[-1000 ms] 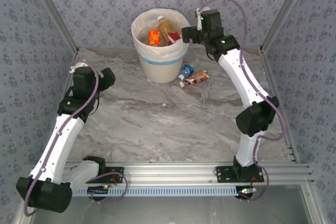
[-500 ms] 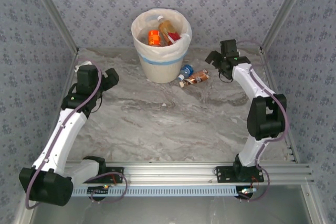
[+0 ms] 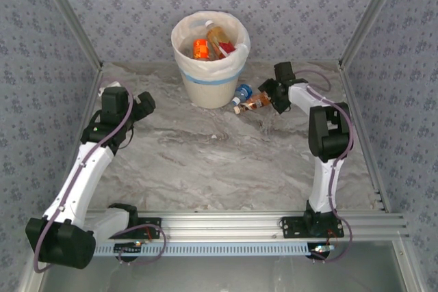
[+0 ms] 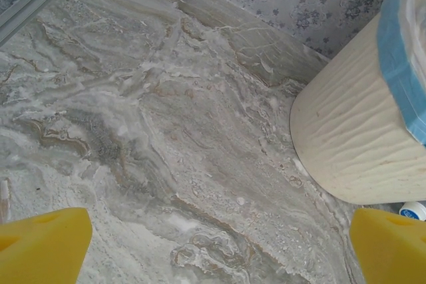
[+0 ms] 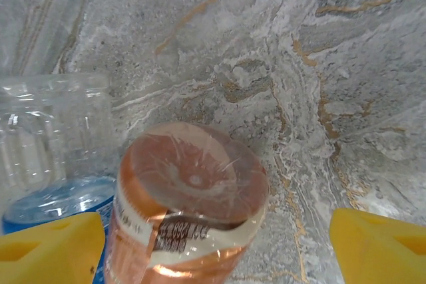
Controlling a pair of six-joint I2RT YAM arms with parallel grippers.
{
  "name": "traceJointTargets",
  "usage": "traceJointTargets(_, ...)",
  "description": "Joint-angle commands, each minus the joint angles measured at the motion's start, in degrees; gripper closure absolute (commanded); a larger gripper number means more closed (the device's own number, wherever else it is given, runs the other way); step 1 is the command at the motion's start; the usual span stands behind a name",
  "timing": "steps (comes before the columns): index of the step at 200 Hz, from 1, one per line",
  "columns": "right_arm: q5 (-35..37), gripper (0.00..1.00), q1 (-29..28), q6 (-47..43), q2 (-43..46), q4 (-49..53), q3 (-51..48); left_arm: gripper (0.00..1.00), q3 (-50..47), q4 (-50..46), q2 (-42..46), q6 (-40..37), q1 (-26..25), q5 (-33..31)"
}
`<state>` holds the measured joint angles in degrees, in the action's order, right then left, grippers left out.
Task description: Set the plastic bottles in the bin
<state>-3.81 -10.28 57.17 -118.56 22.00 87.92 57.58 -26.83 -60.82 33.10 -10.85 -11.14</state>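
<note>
Right gripper [image 5: 213, 251] jaws apart, straddling the brown-labelled bottle [image 5: 190, 194] lying on the desk [image 3: 205, 162] beside the blue-labelled bottle [image 3: 243, 91], near the bin [image 3: 205, 90]. Left gripper [image 4: 219, 244] jaws wide apart above the desk beside the bin.

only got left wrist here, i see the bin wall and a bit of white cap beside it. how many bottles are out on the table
observer: Two, lying side by side on the table just right of the bin: a blue-labelled bottle and a brown-labelled bottle.
operator: is the right arm anywhere near them
observer: Yes. The right gripper is open, with the base of the brown-labelled bottle between its fingers. There is a clear gap on one side, so it has no grip.
operator: anything in the bin already
observer: Several bottles. An orange-labelled bottle lies on top.
</note>
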Motion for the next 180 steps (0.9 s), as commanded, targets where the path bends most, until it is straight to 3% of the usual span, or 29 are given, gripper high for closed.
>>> traceJointTargets(1,1.42,0.13,-0.35,1.89,-2.36,-0.77,2.6,0.0,-0.29,0.56,1.23,0.12,0.37,0.39)
traceJointTargets(43,1.02,0.23,0.06,3.64,-3.87,-3.24,1.13,0.01,-0.61,0.29,1.48,0.47,0.46,0.77)
traceJointTargets(88,-1.37,0.27,-0.11,3.8,-3.49,-5.19,0.38,0.01,-1.28,0.67,2.17,0.95,0.48,2.22)
traceJointTargets(130,-4.8,0.34,-1.51,2.57,0.52,-8.33,-6.52,0.01,-4.33,4.66,1.94,-0.77,0.48,10.02)
traceJointTargets(154,-8.9,0.32,-3.66,0.63,2.89,-7.5,-9.07,0.01,-5.13,4.86,0.77,-0.68,0.48,11.28)
traceJointTargets(180,-5.75,0.28,-4.14,-2.93,6.6,-4.52,-8.64,0.01,-5.2,5.03,-0.3,-0.34,0.48,11.39)
